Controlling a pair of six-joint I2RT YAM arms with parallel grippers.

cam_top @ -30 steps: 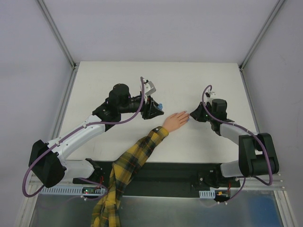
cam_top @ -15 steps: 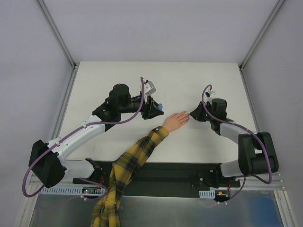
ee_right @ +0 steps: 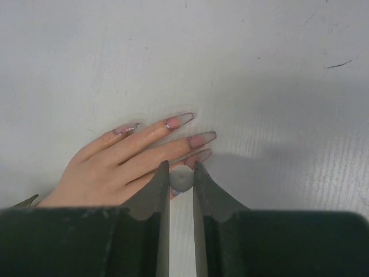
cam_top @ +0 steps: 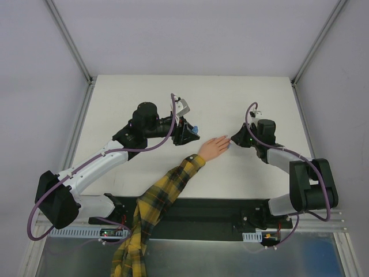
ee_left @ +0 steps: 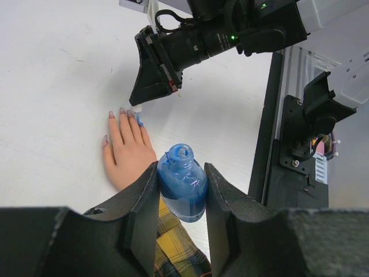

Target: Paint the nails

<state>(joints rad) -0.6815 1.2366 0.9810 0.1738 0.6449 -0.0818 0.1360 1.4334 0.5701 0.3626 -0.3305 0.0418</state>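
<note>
A peach hand (cam_top: 213, 148) with a yellow plaid sleeve (cam_top: 167, 193) lies palm down on the white table (cam_top: 230, 98). Its long pale nails (ee_right: 203, 138) point toward my right gripper (cam_top: 234, 140). That gripper (ee_right: 181, 173) is shut on the round grey brush cap (ee_right: 181, 179), right over the little finger, where a bit of light blue shows under the cap. The brush is hidden. My left gripper (cam_top: 187, 133) is shut on an open blue polish bottle (ee_left: 183, 182), held just left of the hand (ee_left: 130, 156).
A black mounting bar (cam_top: 219, 210) runs along the table's near edge, over which the sleeve hangs. Metal frame rails (cam_top: 78, 150) border the table's left and right sides. The right arm's base bracket (ee_left: 314, 115) shows in the left wrist view.
The right arm has shifted very slightly by the fingertips. The left arm, the bottle and the hand have not moved.
</note>
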